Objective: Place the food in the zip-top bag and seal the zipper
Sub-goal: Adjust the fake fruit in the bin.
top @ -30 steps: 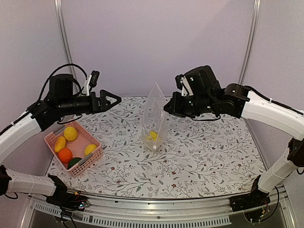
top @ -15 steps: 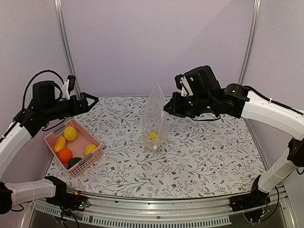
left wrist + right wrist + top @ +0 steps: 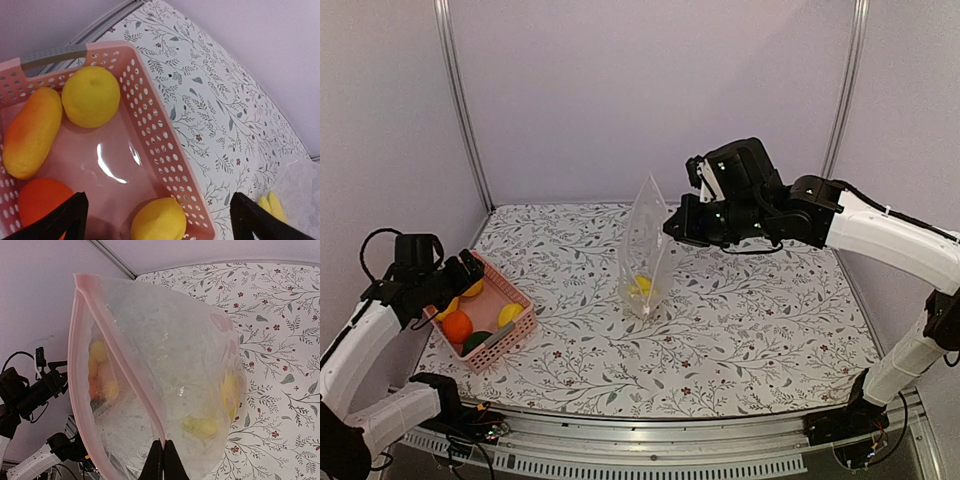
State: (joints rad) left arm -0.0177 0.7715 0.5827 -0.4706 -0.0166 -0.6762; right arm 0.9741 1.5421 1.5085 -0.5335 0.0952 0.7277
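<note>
The large clear crinkly zip-top bag [image 3: 645, 250] stands upright about midway between the left and right edges of the floral-patterned surface [image 3: 770, 320], closer to the far edge than the near one. Its mouth points up. The right gripper [image 3: 670, 228] has its jaws clenched on the bag's upper edge. In the right wrist view they pinch the thin pink-tinted press-seal zipper [image 3: 117, 357] at one end, and the two lips of the mouth spread apart from that point, so the bag is unsealed. Small glossy yellow bananas [image 3: 642, 285] lie at the bottom of the bag.

A pink slatted plastic basket [image 3: 505, 345] sits by the left edge, toward the near left corner, well apart from the bag. It holds a round yellow lemon-like piece [image 3: 91, 96] next to a long yellow-orange fruit [image 3: 32, 132], a round orange [image 3: 42, 202], a second yellow lemon-like piece [image 3: 159, 220] against the basket wall, and a dark green piece [image 3: 477, 340] at the near end.

The left gripper [image 3: 460, 280] hangs over the basket with its jaws released, spread wide and holding nothing. Its two dark fingertips [image 3: 75, 205] frame the basket's contents without touching any fruit.
</note>
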